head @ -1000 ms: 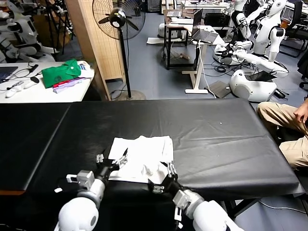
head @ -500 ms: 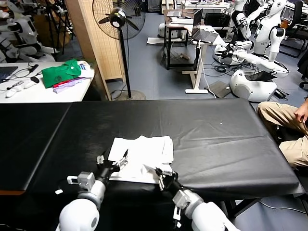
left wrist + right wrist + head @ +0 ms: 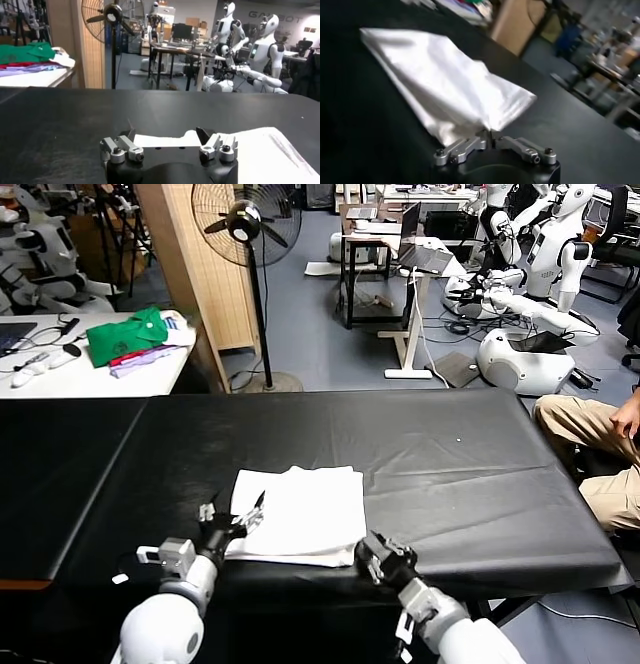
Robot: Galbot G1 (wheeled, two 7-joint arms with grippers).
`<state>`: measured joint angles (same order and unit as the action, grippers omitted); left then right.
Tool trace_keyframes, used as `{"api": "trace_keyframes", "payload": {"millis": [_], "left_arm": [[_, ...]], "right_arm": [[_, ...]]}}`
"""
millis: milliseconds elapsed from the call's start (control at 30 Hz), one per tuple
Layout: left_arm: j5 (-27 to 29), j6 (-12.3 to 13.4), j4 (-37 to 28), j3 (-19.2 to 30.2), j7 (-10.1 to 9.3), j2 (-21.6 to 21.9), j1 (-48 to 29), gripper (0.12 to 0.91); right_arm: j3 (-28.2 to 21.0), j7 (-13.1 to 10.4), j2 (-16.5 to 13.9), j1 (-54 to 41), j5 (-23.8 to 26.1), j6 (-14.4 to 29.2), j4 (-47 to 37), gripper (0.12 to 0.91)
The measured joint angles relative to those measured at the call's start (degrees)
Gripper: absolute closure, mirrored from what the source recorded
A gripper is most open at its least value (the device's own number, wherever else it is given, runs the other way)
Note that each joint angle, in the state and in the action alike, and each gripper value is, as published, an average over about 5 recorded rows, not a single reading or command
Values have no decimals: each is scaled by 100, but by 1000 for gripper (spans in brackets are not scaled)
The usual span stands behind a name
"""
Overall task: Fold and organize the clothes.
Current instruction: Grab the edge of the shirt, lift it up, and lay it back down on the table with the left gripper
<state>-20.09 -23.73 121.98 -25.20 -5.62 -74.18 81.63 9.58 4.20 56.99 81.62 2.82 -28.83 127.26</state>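
**Right gripper pinches the T-shirt's near corner**

Right gripper [image 3: 492, 136] sits at the table's near edge, its fingertips clenched together on the white T-shirt's [image 3: 298, 515] near right corner. The folded shirt lies flat on the black table [image 3: 450, 474], stretching away from the claw. A careless pull could drag the thin fabric and undo the fold. Left gripper [image 3: 169, 146] rests spread wide at the shirt's near left edge, holding nothing.
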Motion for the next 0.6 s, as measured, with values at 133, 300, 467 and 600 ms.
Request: {"api": "trace_keyframes", "payload": {"millis": [133,300,467,600], "left_arm": [[-222,24,-115,-51,10,-32,-101,232],[-811,73,-331,-231,20,-98,-249,232],[-1659,182,-643,-475,25,-182,-345,232],[-2497,120,-872,-654,36,-178,-297,232]], "right_arm": [[178,-145,123,171,-677,273,204,348],[468,-384,379,378,-1785,372,407,233],[848,-550,625,546,-2750,367,628,227],[1122,-637,751,559,-3268,345,794,227]]}}
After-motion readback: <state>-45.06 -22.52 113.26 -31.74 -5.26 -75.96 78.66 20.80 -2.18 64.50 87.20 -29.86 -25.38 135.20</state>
